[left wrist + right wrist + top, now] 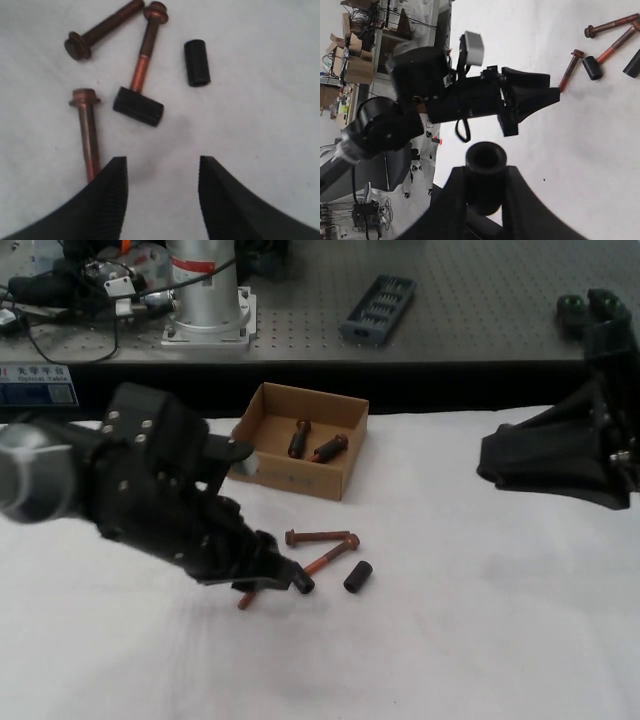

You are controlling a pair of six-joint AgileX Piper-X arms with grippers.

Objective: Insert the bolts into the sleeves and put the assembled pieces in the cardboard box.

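Three copper bolts (pixel 102 27) (pixel 147 45) (pixel 87 132) and two black sleeves (pixel 139 106) (pixel 196 62) lie loose on the white cloth. My left gripper (pixel 162 192) hovers open just short of them, nothing between its fingers; the high view has it (pixel 285 575) beside the nearest bolt (pixel 247 598). A third black sleeve (pixel 486 172) stands in my right gripper (pixel 486 197), which is shut on it. The right arm (pixel 560 455) is at the far right. The cardboard box (pixel 290 475) behind the bolts holds two assembled pieces (pixel 299 437) (pixel 329 448).
White cloth (pixel 450 640) covers the front of the bench. Behind it, on the dark perforated plate, stand a metal post (pixel 205 290), cables and a black rack (pixel 378 305). Open cloth lies between the loose parts and the right arm.
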